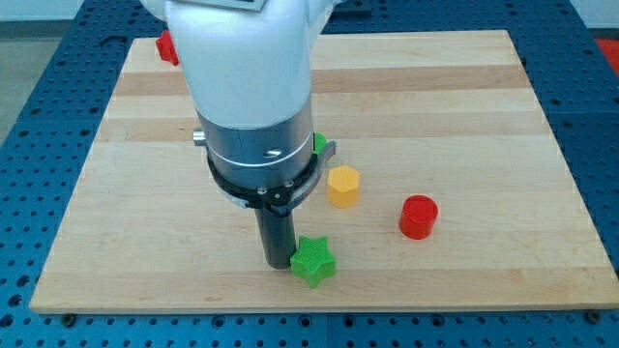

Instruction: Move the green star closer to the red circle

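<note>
The green star (pixel 314 261) lies near the view's bottom, a little left of centre. The red circle (pixel 418 217), a short red cylinder, stands to the star's right and slightly higher in the view. My tip (pixel 278 263) rests on the board right at the star's left side, touching or nearly touching it. The arm's white and grey body fills the view's upper middle and hides the board behind it.
A yellow hexagon block (pixel 342 186) sits between the arm and the red circle. A green block (pixel 319 144) peeks out by the arm's right side. A red block (pixel 167 46) sits at the top left of the wooden board (pixel 484 106).
</note>
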